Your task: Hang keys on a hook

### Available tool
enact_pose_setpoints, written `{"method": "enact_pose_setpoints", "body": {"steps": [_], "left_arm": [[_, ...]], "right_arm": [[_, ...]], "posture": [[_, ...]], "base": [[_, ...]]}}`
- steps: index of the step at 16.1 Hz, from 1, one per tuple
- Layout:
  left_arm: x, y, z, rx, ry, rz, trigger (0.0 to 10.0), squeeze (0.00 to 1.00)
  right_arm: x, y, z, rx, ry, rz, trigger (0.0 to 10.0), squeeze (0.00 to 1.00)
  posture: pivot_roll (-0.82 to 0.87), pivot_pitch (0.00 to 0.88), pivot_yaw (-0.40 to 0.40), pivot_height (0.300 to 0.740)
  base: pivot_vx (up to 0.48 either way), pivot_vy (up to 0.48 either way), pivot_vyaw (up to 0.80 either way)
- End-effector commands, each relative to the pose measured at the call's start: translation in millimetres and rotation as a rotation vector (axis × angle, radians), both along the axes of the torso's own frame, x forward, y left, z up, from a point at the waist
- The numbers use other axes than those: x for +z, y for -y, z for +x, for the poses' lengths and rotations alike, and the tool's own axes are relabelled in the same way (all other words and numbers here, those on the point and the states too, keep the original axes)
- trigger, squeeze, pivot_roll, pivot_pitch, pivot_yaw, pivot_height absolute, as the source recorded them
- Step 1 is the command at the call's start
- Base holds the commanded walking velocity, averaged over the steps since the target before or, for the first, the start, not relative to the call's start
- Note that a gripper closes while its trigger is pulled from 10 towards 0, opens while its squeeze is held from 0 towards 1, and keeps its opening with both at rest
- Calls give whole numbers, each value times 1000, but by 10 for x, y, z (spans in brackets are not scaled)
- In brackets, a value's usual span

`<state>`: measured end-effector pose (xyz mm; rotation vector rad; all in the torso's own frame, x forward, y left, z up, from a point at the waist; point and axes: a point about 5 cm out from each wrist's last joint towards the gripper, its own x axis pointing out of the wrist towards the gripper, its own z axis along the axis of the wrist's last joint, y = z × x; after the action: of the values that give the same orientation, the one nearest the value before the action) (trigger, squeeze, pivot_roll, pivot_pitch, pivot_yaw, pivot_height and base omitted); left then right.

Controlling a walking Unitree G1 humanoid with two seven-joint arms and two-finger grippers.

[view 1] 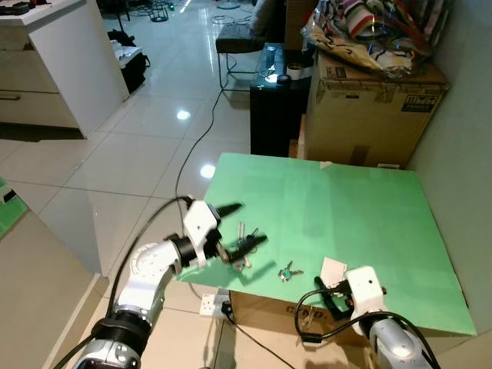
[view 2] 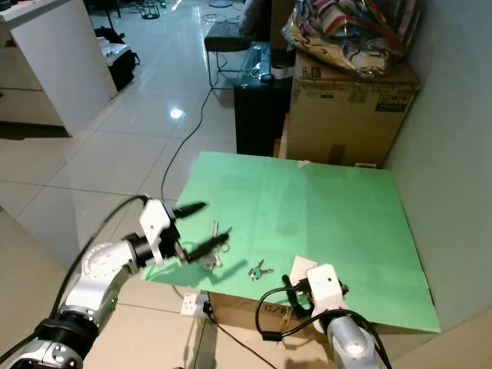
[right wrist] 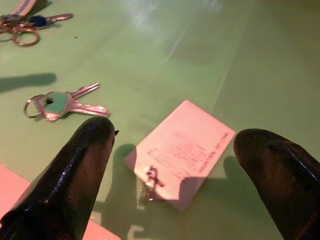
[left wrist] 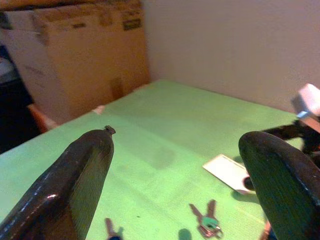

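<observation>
Two keys with a green cap [view 1: 290, 270] lie near the front edge of the green table [view 1: 354, 207]. A white card [view 1: 332, 270] with a small metal hook at one corner lies just right of them. Left of them is a bunch of keys [view 1: 244, 244] on rings. My left gripper [view 1: 240, 226] hovers open above that bunch with nothing between its fingers. In the left wrist view the green-capped keys [left wrist: 207, 223] and the card [left wrist: 227, 170] lie ahead. My right gripper [right wrist: 175, 132] is open at the table's front edge, its fingers straddling the card [right wrist: 185, 150]; the green-capped keys [right wrist: 60, 104] lie beside it.
A large cardboard box [view 1: 373, 108] with a bag of clothes on top stands behind the table, beside a black cabinet [view 1: 277, 108]. A wall runs along the table's right side. A cable [view 1: 201, 131] trails over the tiled floor, and a socket [view 1: 209, 305] sits under the front edge.
</observation>
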<state>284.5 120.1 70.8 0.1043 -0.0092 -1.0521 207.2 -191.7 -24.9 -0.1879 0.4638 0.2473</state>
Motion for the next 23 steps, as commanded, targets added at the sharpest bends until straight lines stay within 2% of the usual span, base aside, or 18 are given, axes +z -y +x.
{"method": "enact_pose_setpoints", "body": {"steps": [1, 2, 5, 13, 19, 23], "left_arm": [[-6, -8, -24, -41, 11, 37, 10000, 0], [-69, -28, -54, -74, -22, 75, 10000, 0], [-166, -165, -66, -39, -60, 140, 10000, 0], [-143, -211, -67, -1, -73, 106, 10000, 0], [-235, -244, -189, -18, -99, 118, 10000, 0], [-254, -262, -244, -51, -115, 129, 10000, 0]], "right_arm": [[3, -35, 18, 17, 2, -2, 10000, 0], [6, -49, 31, 23, 2, 1, 10000, 0], [-12, -86, 46, 15, -7, 2, 10000, 0], [70, -88, 70, 8, 0, 41, 10000, 0], [-70, -151, 32, -44, -79, 109, 10000, 0], [-197, -128, -26, -57, -134, 102, 10000, 0]], "posture": [[-133, 0, 98, 740], [-133, 0, 102, 740], [-128, 0, 121, 740], [-106, 2, 109, 740], [-101, 18, 115, 740], [-96, 38, 123, 740]], "base": [[0, 0, 0], [0, 0, 0], [0, 0, 0], [0, 0, 0], [0, 0, 0], [0, 0, 0]]}}
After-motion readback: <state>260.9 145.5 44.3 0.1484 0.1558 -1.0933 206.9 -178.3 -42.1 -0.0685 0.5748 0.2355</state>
